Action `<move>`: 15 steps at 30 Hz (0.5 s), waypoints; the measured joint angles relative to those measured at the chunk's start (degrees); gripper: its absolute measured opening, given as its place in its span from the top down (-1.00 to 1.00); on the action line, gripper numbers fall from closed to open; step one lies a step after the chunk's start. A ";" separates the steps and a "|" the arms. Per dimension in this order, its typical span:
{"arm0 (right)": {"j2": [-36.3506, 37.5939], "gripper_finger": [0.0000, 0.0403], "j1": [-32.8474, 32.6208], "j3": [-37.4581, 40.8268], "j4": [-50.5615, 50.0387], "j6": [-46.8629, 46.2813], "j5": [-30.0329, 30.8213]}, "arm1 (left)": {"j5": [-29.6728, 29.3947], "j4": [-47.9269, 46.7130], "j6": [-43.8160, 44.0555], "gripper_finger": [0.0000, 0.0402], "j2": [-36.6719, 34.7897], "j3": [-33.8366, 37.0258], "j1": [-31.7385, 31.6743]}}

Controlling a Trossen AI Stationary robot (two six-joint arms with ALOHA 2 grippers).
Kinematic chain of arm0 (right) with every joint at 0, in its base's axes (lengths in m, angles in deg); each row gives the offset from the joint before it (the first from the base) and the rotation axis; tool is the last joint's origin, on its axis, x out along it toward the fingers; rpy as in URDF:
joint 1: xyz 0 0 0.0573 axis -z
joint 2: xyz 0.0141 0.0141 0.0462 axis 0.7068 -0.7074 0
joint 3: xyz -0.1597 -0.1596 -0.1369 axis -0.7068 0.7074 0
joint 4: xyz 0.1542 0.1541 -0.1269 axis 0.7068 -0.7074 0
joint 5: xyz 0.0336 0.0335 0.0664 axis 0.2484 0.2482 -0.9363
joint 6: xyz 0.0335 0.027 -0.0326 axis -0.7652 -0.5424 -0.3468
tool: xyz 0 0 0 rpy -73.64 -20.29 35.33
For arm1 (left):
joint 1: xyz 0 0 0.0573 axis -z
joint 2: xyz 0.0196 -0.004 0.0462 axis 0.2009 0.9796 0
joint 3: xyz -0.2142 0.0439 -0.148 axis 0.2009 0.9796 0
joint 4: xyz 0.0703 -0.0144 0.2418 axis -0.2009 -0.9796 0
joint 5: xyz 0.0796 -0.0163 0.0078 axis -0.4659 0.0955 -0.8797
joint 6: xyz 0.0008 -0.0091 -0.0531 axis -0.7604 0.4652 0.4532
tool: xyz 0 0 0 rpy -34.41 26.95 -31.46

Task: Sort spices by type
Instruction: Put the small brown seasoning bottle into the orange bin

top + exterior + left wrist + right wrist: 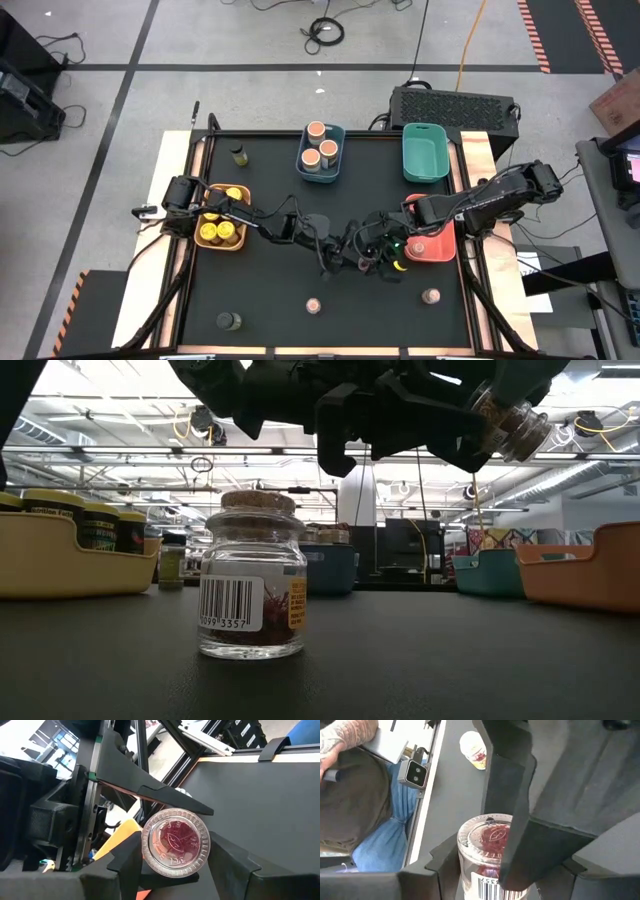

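Left edge: yellow bin [203, 190] holds the yellow-lidded jars [222, 228], so that type looks sorted. Two olive jars are loose: one near the far-left corner [238, 154], one near the near-left corner [228, 321]. No bin holds olives yet.

Both arms meet over the table's centre. Left gripper [172, 865] is clamped on a small clear jar [174, 842] with red contents, one finger [125, 865] on each side of the glass. It's held in the air and tilted, base toward the left wrist camera. The low view shows it well clear of the table.

Reads as a handover. The red bin is on the right arm's side, and the left arm is already stretched to mid-table.

Blue bin [339, 160] at the middle of the far edge holds three peach-topped jars [320, 150]. A matching cork-topped jar [250, 575] stands upright at the middle of the near edge, still to be picked.

Right gripper [507, 865] brackets the same held jar from the opposite end. The left arm's finger crosses in front of it, so I can't tell whether the right one has closed on the glass.

Teal bin [425, 172] at the far right looks empty, probably for the olives. Red bin [432, 250] sits at the right edge, just beside the right arm, contents unclear. One more small jar [431, 296] stands near the near-right corner.

Risk: the left gripper lets go before the right has a firm grip, and the tilted jar drops.
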 joint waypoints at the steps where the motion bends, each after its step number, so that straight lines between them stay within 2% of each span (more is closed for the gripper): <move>1: 0.00 -0.01 0.02 0.00 -0.15 -0.44 0.07 | -0.09 0.01 0.00 0.04 0.00 0.01 -0.01; 10: 0.22 -0.36 0.68 0.00 -1.63 0.34 0.72 | -2.90 -2.36 0.57 0.04 -0.23 0.07 0.17; 15: 2.75 -0.45 2.24 -0.09 -6.94 0.37 0.56 | -3.02 -5.76 3.03 0.03 -2.41 0.09 0.10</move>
